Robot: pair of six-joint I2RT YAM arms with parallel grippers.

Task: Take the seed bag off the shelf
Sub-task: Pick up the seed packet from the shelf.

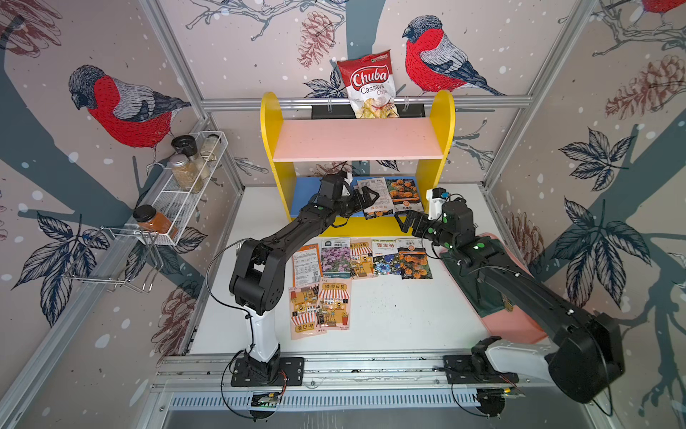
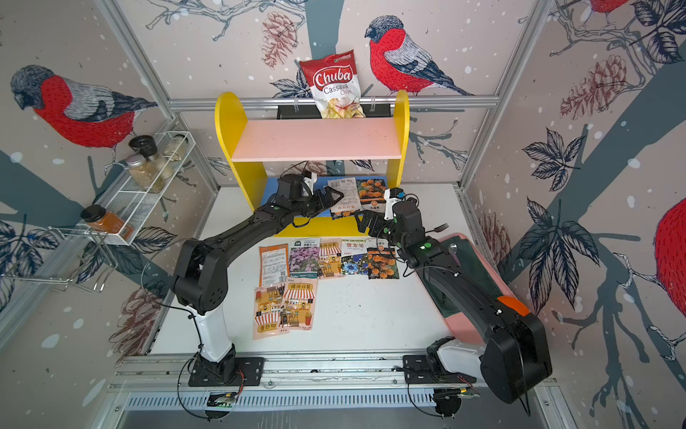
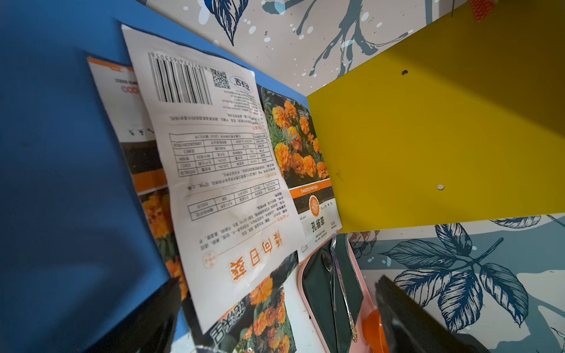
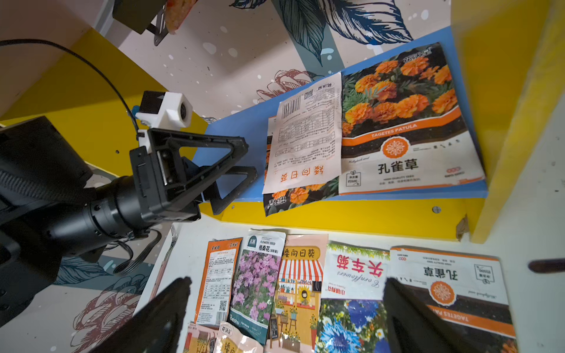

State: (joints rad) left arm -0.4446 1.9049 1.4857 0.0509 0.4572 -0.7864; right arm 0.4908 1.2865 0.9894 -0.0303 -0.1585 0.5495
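Left claw (image 4: 249,160) jaws wide apart, holding nothing, tips low over the blue lower board (image 4: 244,123) of the two-tier shelf with yellow rounded side panels (image 1: 273,126), just beside the side edge of the white paper seed bag (image 4: 305,134). In the right wrist view a strip of blue shows between tip and bag. Seed bag lies flat on that lower board, back side up, barcode and printed tables showing, under the shelf's pink upper board (image 1: 358,139). It overlaps a dark marigold-print packet (image 4: 293,197) whose corner hangs over the shelf's front edge. It sits edge to edge with a second marigold-print packet (image 4: 403,122) toward the shelf's right-arm-side panel. Right claw (image 1: 402,224) spread open too, empty, hovering just in front of the shelf's yellow base. It is above a row of five colourful seed packets (image 1: 362,258) flat on the white table (image 1: 408,315). Two shopfront-print packets (image 1: 319,308) lie farther out from the shelf. Red-and-white Chuba cassava chips bag (image 1: 369,85) stands behind the shelf top.
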